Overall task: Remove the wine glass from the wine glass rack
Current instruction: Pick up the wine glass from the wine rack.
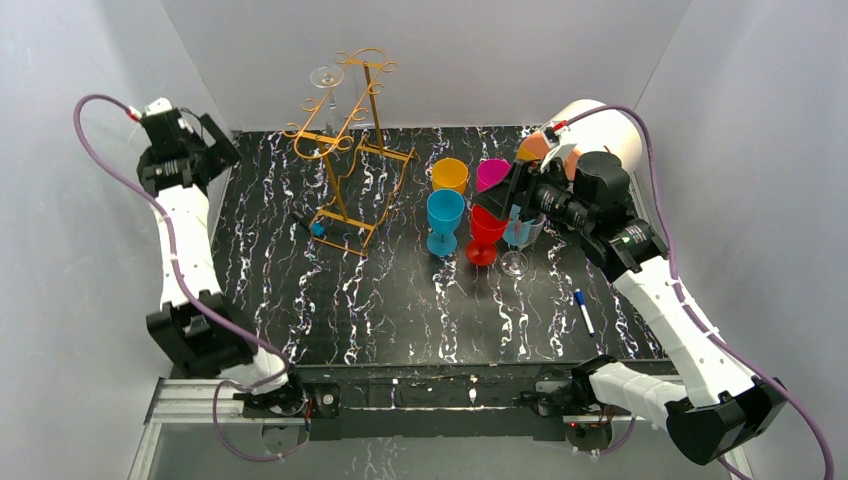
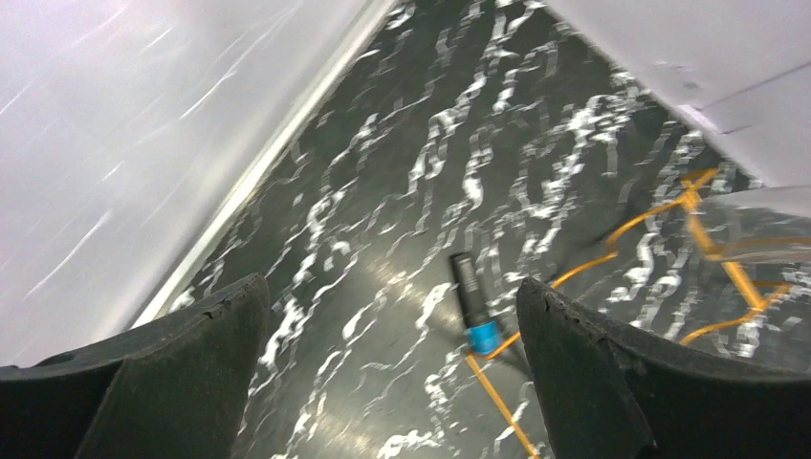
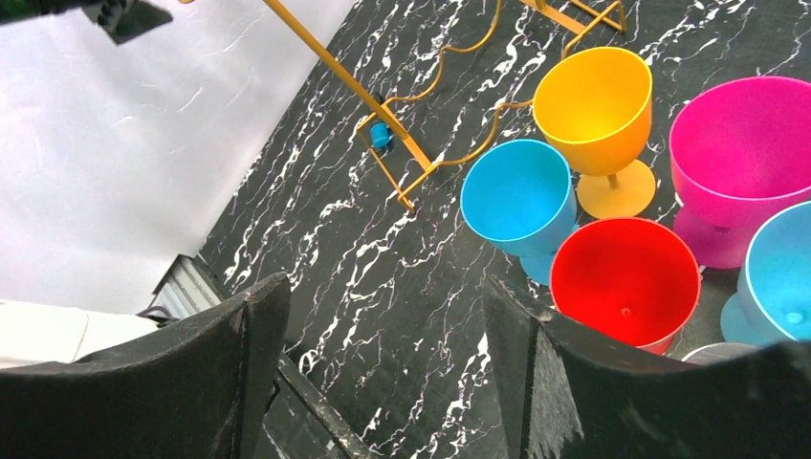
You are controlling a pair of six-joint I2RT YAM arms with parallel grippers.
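1. Top view: the wine glass rack (image 1: 345,150) stands at upper centre-left. A wine glass (image 1: 326,77) hangs upside down from the rack's top, faint against the wall. My left gripper (image 1: 222,150) is at upper left, well apart from the rack. I can't read its spread from here. The right gripper (image 1: 515,200) sits over a clear stemmed glass (image 1: 517,245) and covers part of the bowl, beside five coloured goblets (image 1: 447,215).
2. Left wrist view: the frame is blurred. The left gripper (image 2: 394,292) is spread wide with a black, blue-ended marker on the table (image 2: 383,143) between the fingers. The rack's base wires (image 2: 669,215) are cut off at the right, and a hazy clear shape (image 2: 765,225) at the edge may be a glass. I can't tell.
3. Right wrist view: the right gripper (image 3: 383,296) gapes wide and grips nothing. The rack (image 3: 406,158) runs off the top edge. A grey rim (image 3: 717,352) peeks out at lower right, mostly hidden by a finger.
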